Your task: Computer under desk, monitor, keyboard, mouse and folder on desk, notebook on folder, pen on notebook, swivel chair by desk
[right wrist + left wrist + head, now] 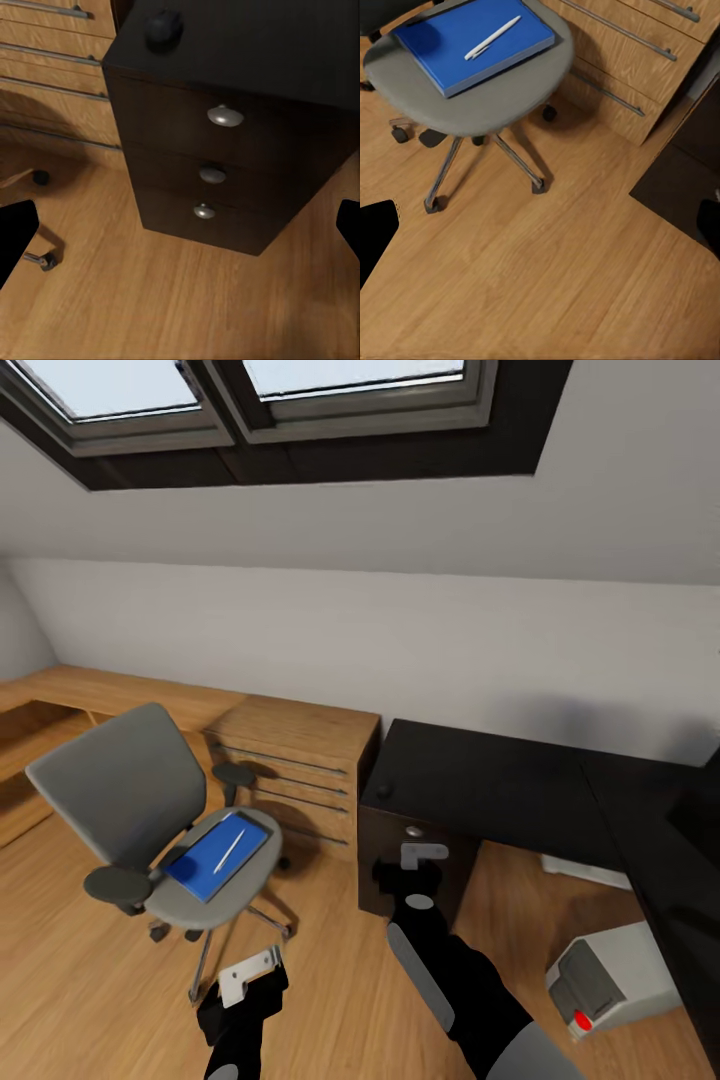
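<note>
The grey swivel chair [125, 785] stands on the wood floor left of the black desk [500, 780]. On its seat [472, 101] lies the blue folder [220, 855] [472, 37], and the pen [229, 850] [493, 37] rests on top of it. A dark mouse [385, 790] [163, 26] sits at the desk's near left corner. The grey computer [610, 980] with its red light is on the floor by the desk's right wing. My left gripper [245, 975] [544, 225] is open over the floor below the chair. My right gripper [420, 855] [184, 229] is open facing the drawer unit [217, 172]. The monitor's dark edge shows at the far right; keyboard and notebook are out of view.
A light-wood drawer cabinet [300, 770] with metal bar handles stands between chair and desk, with a narrow gap to the desk's side. Low wooden shelving [60, 705] runs along the left wall. The chair's star base [487, 161] spreads over the floor. The sloped ceiling holds skylights [300, 400].
</note>
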